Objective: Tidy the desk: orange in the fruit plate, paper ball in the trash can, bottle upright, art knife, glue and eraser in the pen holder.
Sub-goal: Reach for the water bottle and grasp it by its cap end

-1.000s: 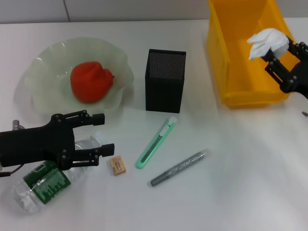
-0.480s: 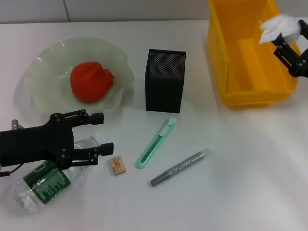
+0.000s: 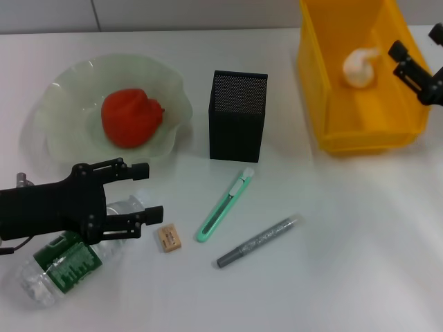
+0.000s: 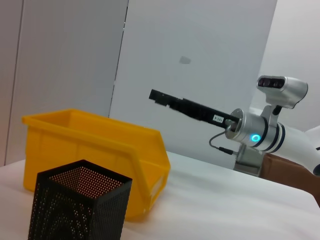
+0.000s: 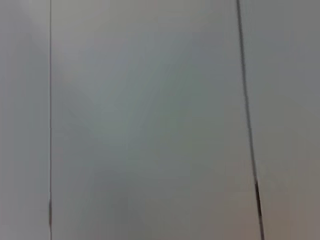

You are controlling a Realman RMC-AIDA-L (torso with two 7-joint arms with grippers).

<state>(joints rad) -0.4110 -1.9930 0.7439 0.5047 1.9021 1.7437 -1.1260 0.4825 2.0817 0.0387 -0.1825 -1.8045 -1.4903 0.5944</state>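
Observation:
The paper ball (image 3: 358,66) lies inside the yellow trash can (image 3: 325,104). My right gripper (image 3: 420,43) hovers open and empty over the can's far right rim. In the pale green fruit plate (image 3: 62,83) rests the orange (image 3: 131,116). The bottle (image 3: 66,266) lies on its side at the front left. My left gripper (image 3: 142,191) is open just above its clear upper part. The tan eraser (image 3: 168,238), green art knife (image 3: 225,205) and grey glue stick (image 3: 257,241) lie on the table in front of the black mesh pen holder (image 3: 237,114).
In the left wrist view the pen holder (image 4: 80,205) stands before the trash can (image 4: 100,150), with my right gripper (image 4: 160,96) stretched out above the can. The right wrist view holds only a grey wall.
My right gripper has let go of the paper ball, which now lies in the trash can, and the gripper has drawn back toward the right edge. The left arm has not moved.

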